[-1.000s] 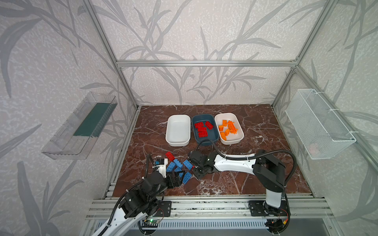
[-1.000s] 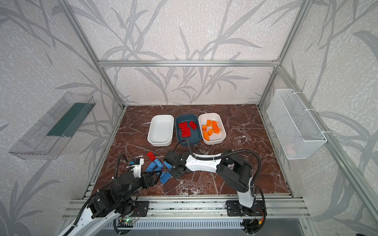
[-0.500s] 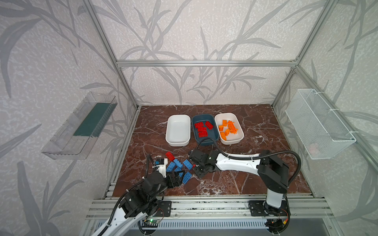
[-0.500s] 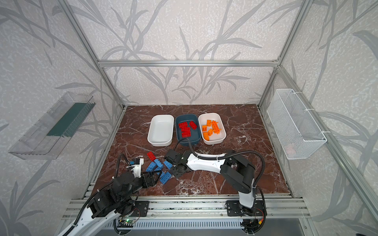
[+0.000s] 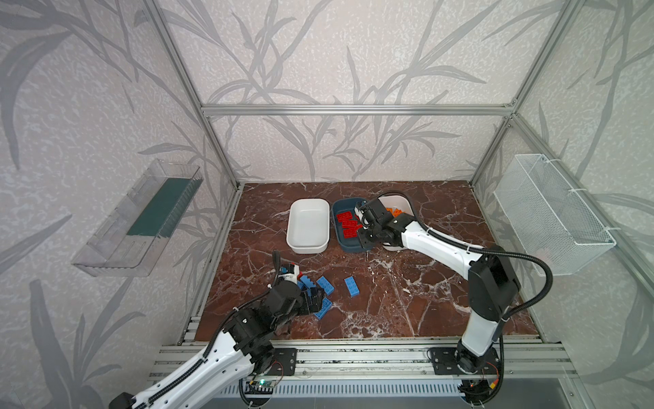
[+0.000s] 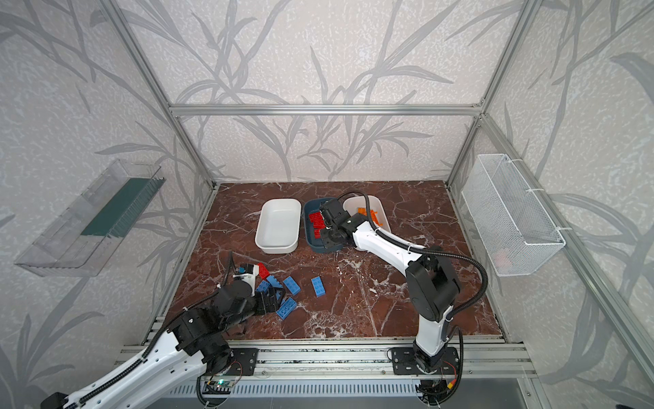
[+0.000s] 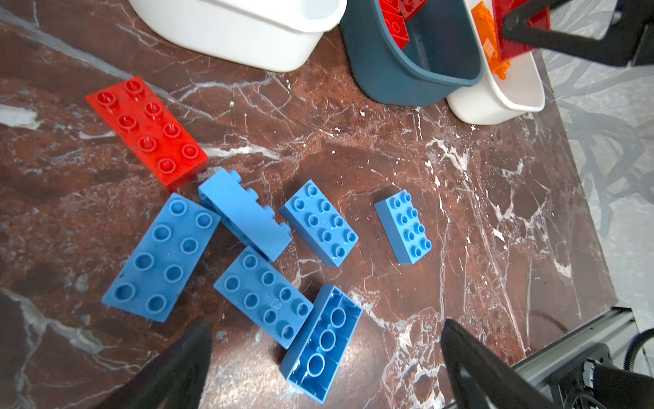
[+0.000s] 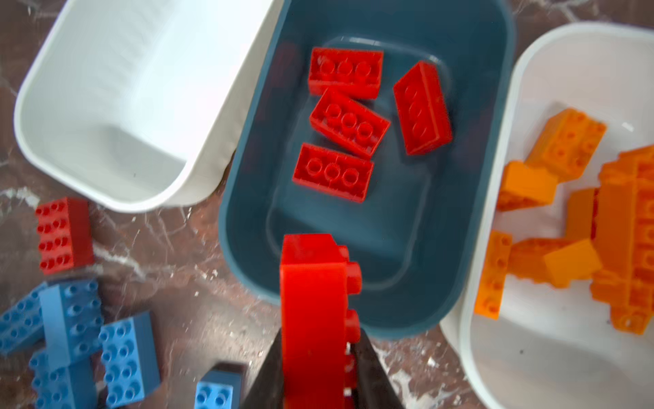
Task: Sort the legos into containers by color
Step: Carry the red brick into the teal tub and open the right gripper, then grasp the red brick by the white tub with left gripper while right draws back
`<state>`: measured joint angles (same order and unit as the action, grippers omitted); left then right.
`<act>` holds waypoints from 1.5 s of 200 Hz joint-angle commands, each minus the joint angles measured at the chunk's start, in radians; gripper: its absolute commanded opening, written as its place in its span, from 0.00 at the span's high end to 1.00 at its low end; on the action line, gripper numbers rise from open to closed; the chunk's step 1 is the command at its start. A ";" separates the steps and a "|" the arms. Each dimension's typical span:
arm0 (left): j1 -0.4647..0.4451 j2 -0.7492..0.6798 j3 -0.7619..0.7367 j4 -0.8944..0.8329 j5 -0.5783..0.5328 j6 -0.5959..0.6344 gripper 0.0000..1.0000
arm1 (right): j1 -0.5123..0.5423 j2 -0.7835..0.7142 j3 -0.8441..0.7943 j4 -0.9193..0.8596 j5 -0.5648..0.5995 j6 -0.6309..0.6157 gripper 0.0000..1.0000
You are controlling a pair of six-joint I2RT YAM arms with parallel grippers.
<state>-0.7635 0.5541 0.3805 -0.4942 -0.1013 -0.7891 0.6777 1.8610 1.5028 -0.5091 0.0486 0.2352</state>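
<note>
Lower left in a top view: left tool (image 5: 316, 301), spread, over loose blue legos (image 5: 325, 285) on the worktop (image 5: 389, 301). Centre: teal container (image 5: 334, 212) holding red legos (image 5: 346, 221). Right tool (image 8: 320, 354) pinches a red lego (image 8: 308, 301) over its rim. Step: red drop-off. Next, probably advance inward, then release.

Looks like a robotics lab cell: boxed in by aluminium frame (image 5: 354, 109) and leaf-print panels (image 5: 354, 53), left arm (image 5: 219, 357) and right arm (image 5: 439, 248) bolted to a rail (image 5: 361, 354) fronting a marble-look worktop (image 5: 389, 301).
</note>
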 commanded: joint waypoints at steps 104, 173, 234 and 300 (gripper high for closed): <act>0.246 0.343 0.231 0.044 -0.003 0.084 0.01 | -0.110 0.377 0.442 -0.032 -0.156 -0.091 0.34; 0.306 0.360 0.194 0.034 -0.022 0.003 0.01 | -0.087 -0.045 -0.024 0.105 -0.245 -0.055 0.12; 0.378 0.429 0.191 0.047 -0.023 -0.024 0.01 | 0.020 -0.412 -0.459 0.256 -0.255 0.079 0.01; 0.414 0.621 0.248 0.061 -0.088 -0.001 0.01 | 0.097 -0.652 -0.690 0.259 -0.226 0.138 0.01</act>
<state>-0.3676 1.1347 0.5888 -0.4355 -0.1230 -0.7963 0.7658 1.2884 0.8574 -0.2844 -0.1818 0.3313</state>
